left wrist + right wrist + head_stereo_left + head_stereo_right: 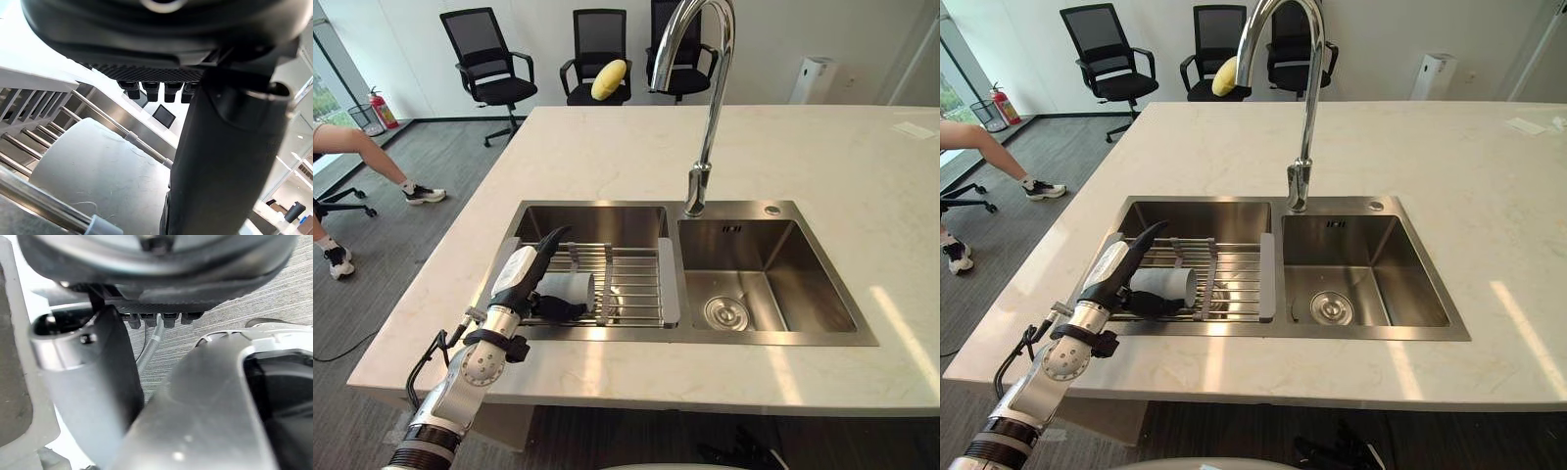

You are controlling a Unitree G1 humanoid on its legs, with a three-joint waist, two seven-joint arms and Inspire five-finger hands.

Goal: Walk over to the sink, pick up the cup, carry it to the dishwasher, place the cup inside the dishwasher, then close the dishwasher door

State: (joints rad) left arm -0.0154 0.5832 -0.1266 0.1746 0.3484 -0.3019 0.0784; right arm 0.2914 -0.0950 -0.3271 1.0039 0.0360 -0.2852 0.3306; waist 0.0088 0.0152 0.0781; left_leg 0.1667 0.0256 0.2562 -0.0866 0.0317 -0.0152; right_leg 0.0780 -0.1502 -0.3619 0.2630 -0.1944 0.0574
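The cup (570, 288) lies on its side on the rack (636, 279) over the sink's (773, 339) left basin. The left hand (517, 277) brackets it, thumb low alongside the cup, fingers raised and straight above it, not clenched. It is probably light, rigid and smooth, and may roll, so grasp it mid-body.

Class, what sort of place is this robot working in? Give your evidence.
Probably a kitchen demo area inside an office: a double steel sink and tall faucet set in a stone-look counter, with office chairs against the wall behind.
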